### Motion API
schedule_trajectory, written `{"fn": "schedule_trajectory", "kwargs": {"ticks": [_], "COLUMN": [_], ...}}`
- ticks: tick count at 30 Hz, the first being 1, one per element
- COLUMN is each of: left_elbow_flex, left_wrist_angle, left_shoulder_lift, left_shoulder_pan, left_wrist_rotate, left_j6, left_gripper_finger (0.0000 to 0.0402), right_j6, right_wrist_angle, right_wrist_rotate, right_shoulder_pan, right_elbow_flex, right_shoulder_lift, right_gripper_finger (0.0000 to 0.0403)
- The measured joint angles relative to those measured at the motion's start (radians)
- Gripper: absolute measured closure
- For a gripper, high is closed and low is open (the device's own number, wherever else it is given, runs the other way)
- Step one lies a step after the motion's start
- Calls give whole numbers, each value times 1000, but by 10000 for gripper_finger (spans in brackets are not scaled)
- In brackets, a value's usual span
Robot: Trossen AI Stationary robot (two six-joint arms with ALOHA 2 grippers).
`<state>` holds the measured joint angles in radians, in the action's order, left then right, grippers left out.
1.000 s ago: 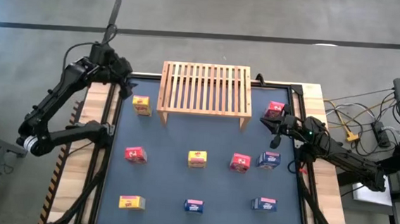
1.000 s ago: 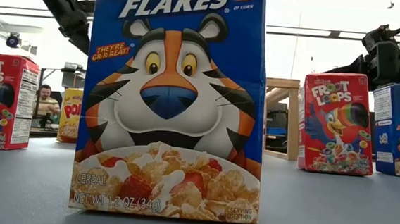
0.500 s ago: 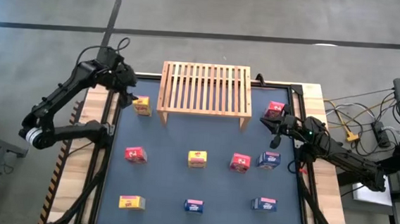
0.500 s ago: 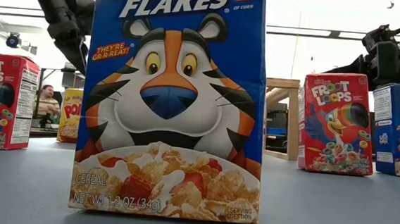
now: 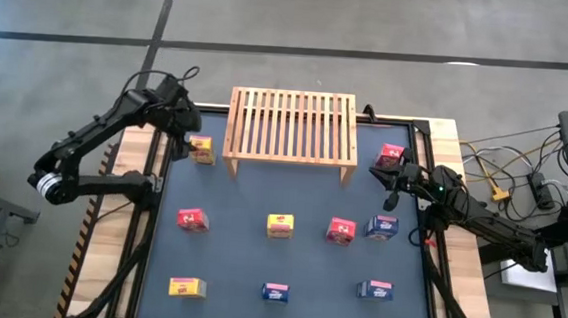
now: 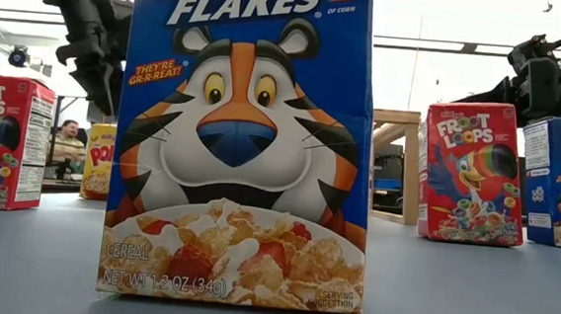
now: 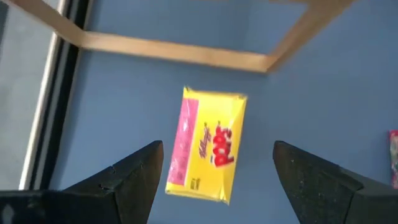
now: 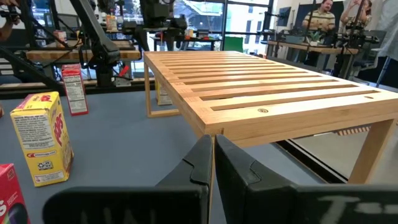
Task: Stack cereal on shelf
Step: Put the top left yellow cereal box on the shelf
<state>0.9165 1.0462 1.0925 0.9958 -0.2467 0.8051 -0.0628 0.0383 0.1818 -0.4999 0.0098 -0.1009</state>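
The shelf (image 5: 291, 126) is a slatted wooden rack at the table's far middle. Cereal boxes stand scattered on the blue mat. A yellow one (image 5: 201, 150) stands upright beside the shelf's left leg. My left gripper (image 5: 185, 135) hovers over it, pointing steeply down and open. In the left wrist view its fingers stand on either side of the yellow box (image 7: 208, 146), above it and clear of it. My right gripper (image 5: 394, 175) waits shut and level by a red box (image 5: 390, 154) at the shelf's right end; in its wrist view the shut fingers (image 8: 213, 158) face the shelf (image 8: 267, 93).
Across the mat's middle stand a red box (image 5: 192, 219), a yellow box (image 5: 279, 225), a red box (image 5: 340, 230) and a blue box (image 5: 381, 227). Nearer stand a yellow box (image 5: 187, 288) and two blue boxes (image 5: 275, 293) (image 5: 376, 289). Cables (image 5: 508, 180) lie off the table's right.
My left gripper has come down and toward the table's right, over the yellow box by the shelf's left leg, tipping and rolling as it went. It has stayed open. The boxes have not moved.
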Motion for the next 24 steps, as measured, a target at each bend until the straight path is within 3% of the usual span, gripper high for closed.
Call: {"fn": "schedule_trajectory", "kwargs": {"ticks": [7,17,24], "left_elbow_flex": [-51,-90,-90], "left_wrist_angle": [-48,-115,-120], "left_shoulder_lift": [-9,34,67], "left_shoulder_pan": [0,1,1], "left_wrist_rotate": [73,79,79], "left_j6": [18,20,21], "left_gripper_finger": [116,117,153], "right_j6": [0,0,0], "right_wrist_angle": [0,0,0], "right_wrist_rotate": [0,0,0], "right_shoulder_pan": [0,0,0], "right_elbow_flex": [0,0,0], "right_shoulder_lift": [0,0,0], "right_gripper_finger": [394,394,394]}}
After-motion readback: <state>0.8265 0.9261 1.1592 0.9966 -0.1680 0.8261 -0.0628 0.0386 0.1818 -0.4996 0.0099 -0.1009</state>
